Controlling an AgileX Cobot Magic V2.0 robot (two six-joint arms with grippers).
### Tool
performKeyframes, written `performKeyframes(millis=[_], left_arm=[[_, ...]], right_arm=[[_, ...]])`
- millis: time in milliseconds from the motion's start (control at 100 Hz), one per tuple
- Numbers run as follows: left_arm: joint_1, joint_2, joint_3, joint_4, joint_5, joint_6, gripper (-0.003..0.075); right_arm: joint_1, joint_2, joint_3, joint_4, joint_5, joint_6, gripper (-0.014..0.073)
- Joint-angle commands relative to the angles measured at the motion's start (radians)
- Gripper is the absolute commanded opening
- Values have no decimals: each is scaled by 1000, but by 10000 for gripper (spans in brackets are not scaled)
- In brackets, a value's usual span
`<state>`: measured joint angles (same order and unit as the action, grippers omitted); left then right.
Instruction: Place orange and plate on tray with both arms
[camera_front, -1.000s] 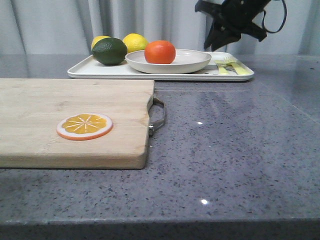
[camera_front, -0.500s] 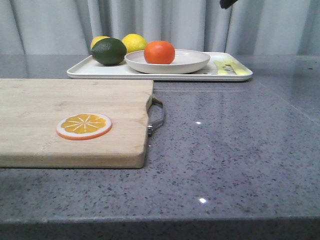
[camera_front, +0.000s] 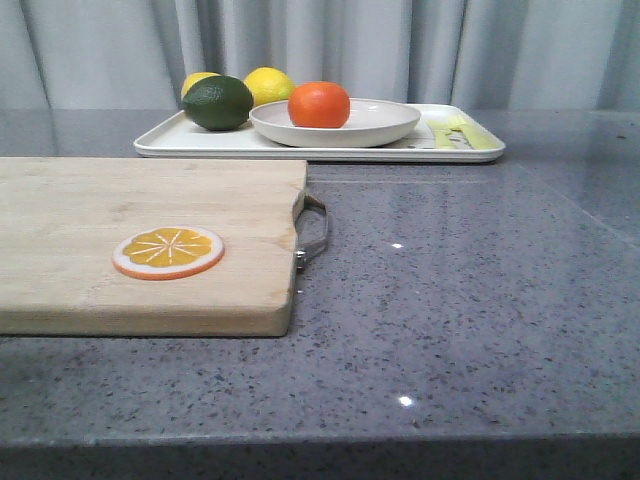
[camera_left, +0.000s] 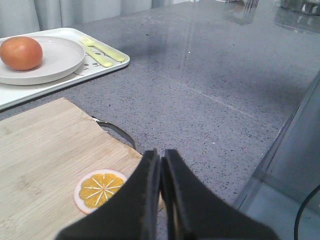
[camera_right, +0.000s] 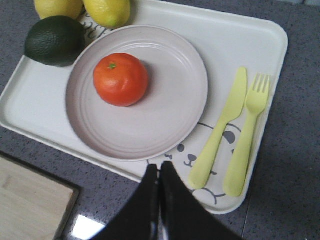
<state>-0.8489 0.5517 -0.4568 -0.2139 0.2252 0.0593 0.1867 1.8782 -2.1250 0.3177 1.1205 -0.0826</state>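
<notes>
Sitting on the plate (camera_right: 137, 92) on the tray (camera_right: 260, 45) at the desk's far edge, the orange (camera_right: 121, 79) could roll if I clip the rim with the right gripper (camera_right: 159, 175), pressed together like the left gripper (camera_left: 161, 160).

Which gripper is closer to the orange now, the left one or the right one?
Right. The right gripper hangs above the tray's near edge, just off the plate holding the orange. The left gripper is farther back, over the cutting board's corner.
</notes>
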Motion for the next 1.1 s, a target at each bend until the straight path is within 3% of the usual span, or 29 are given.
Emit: performKeyframes(millis=[0,640,1090], left_arm=[[-7,0,-30,-8,-76,2,-20],[-7,0,-30,-11,-108,2,-20],[-7,0,-27,-12,-108,2,-20]], right_arm=[[9,-108,23,7,-57,-10,-68],[26,-790,948,-3,-475,-23,-68],[26,-1182,1322,-4,-564,-70,-68]])
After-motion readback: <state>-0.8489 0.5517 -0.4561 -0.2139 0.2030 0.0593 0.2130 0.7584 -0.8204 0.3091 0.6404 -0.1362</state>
